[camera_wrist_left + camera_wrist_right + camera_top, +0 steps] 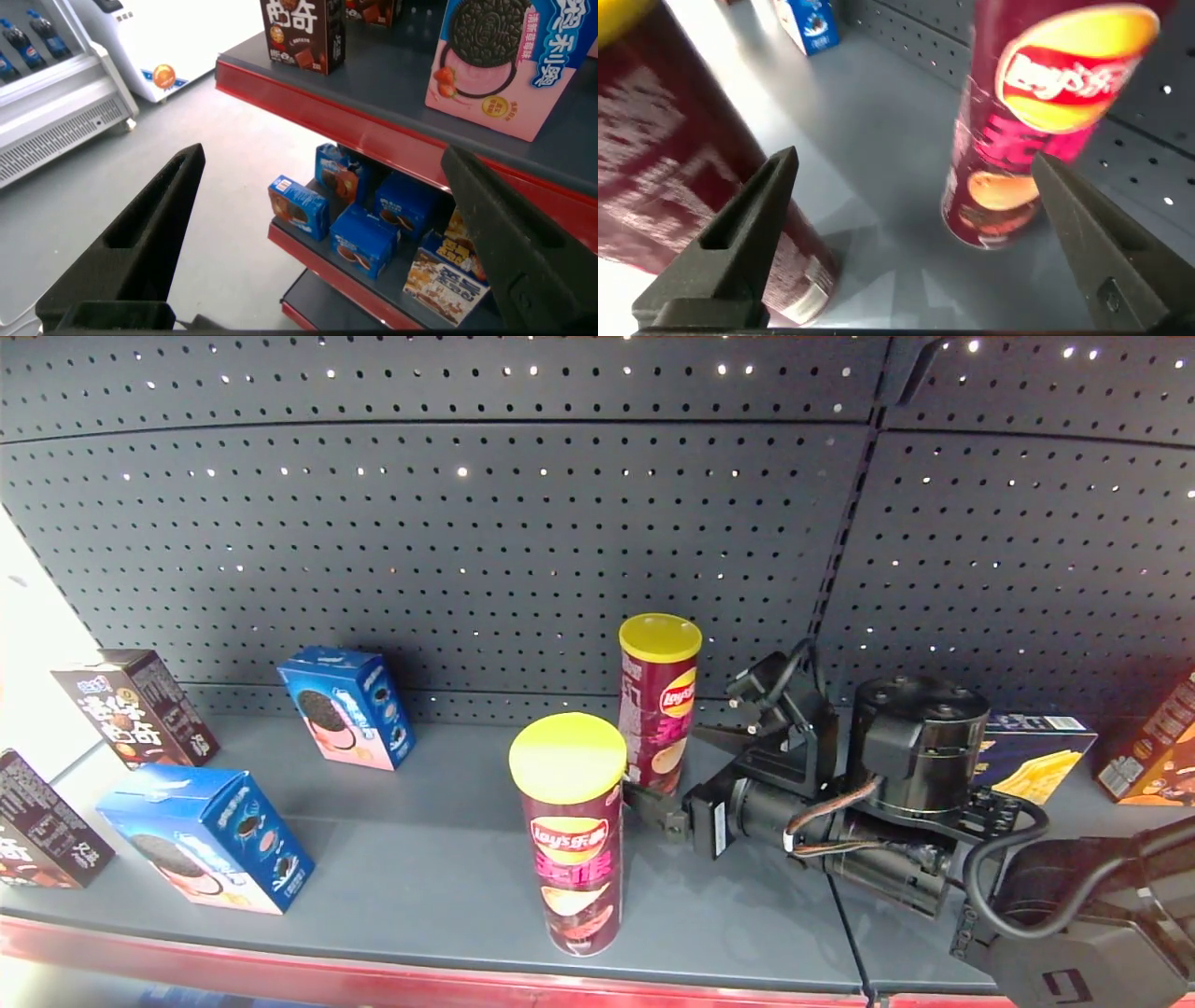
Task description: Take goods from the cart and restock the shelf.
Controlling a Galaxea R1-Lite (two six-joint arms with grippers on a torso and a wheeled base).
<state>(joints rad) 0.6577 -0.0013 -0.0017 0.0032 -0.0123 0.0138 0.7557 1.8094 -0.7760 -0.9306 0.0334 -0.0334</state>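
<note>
While the right gripper lies low over the grey metal shelf board, jaws spread wide with nothing between them, a maroon cardboard crisp tube with a yellow plastic lid stands upright just off its fingertips, near the board's back edge. A second maroon yellow-lidded tube stands upright by the front edge. The left gripper hangs wide open and empty, out beyond the shelf's front edge.
</note>
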